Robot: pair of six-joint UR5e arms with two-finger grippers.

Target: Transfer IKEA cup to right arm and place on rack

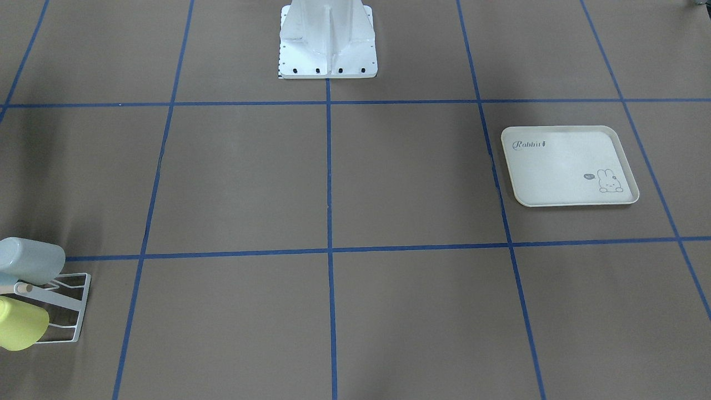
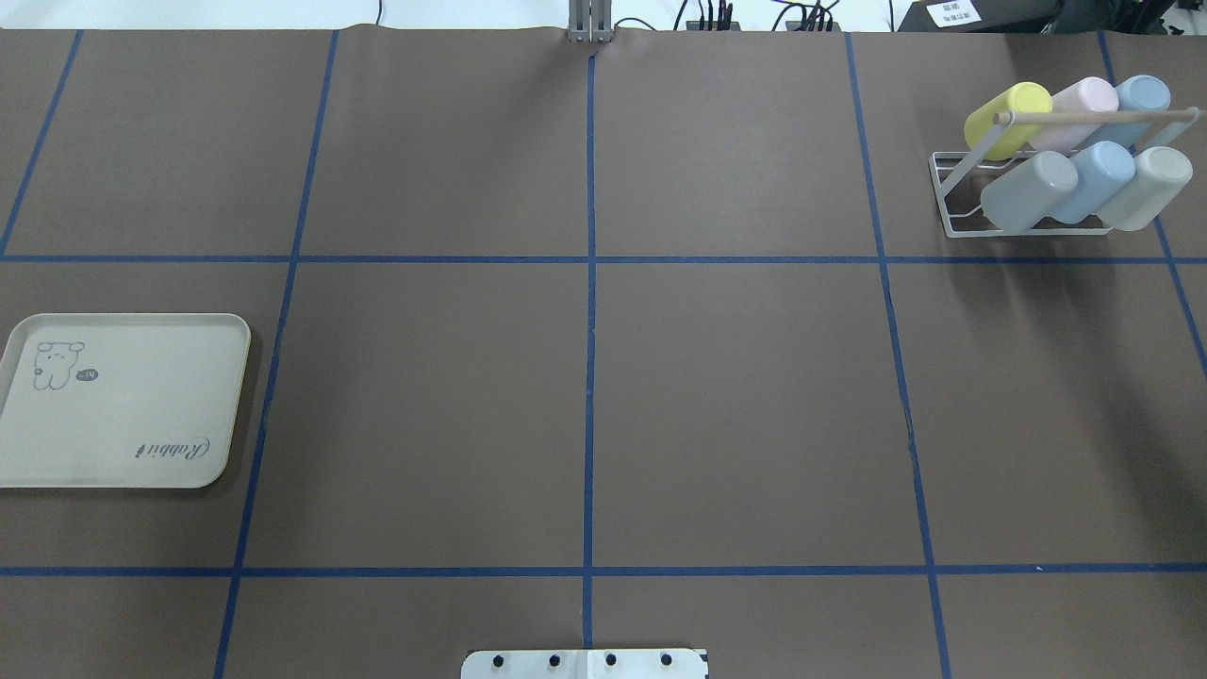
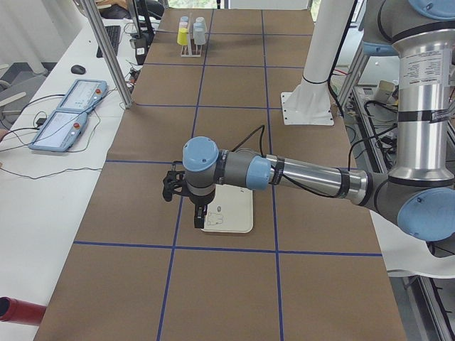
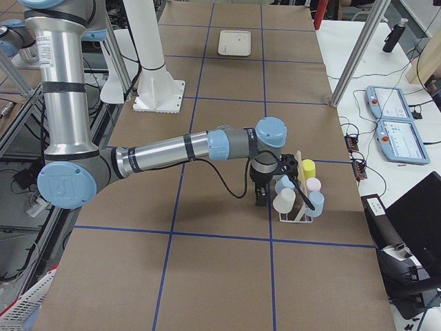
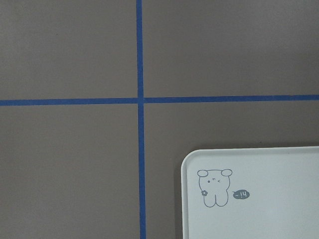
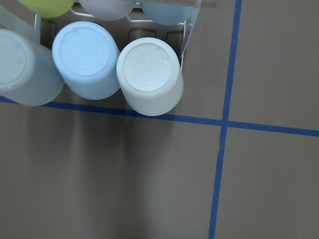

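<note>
White wire rack (image 2: 1084, 118), smooth cylindrical cups (image 2: 1028, 193)

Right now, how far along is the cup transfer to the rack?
Looks done: six cups sit on the rack and the tray is bare. In hand: nothing visible; the left gripper hangs over the tray, the right gripper beside the rack, their jaws unclear. Left: seemingly no cup to move.
</note>
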